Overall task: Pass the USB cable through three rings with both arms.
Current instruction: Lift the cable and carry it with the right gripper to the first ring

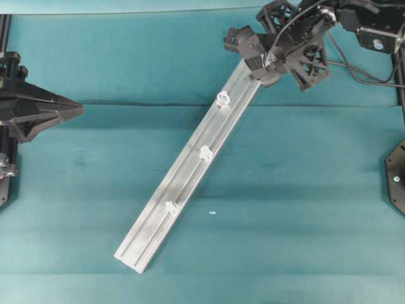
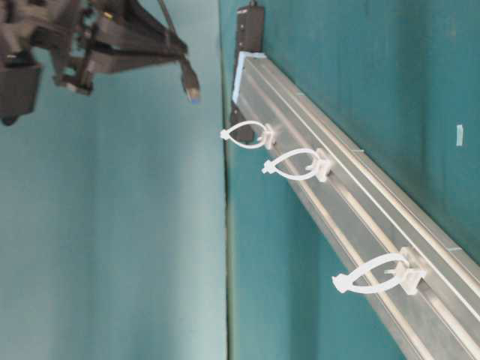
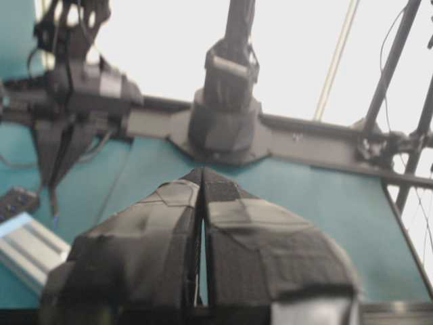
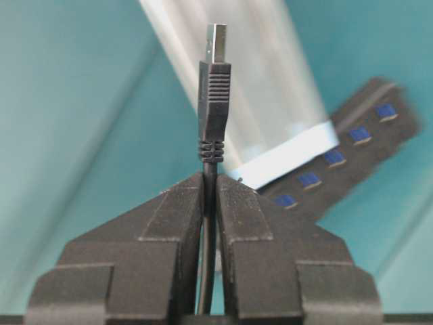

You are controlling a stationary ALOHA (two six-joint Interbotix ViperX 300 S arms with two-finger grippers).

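Right wrist view: right claw (image 4: 210,186) pinches the USB cable (image 4: 212,101); left wrist view: left claw (image 3: 201,179) pressed together, empty.

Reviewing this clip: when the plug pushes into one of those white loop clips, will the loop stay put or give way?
Probably gives a little: each ring is a thin translucent band anchored to the rail at one end only. The plug looks rigid, gripped just behind it by the right pincer.

The USB cable (image 4: 214,101) hangs plug-down, metal tip clear, pinched just above its ribbed collar by the right gripper (image 4: 210,186); three white rings (image 1: 205,152) sit spaced along the slanting silver rail (image 1: 152,231).
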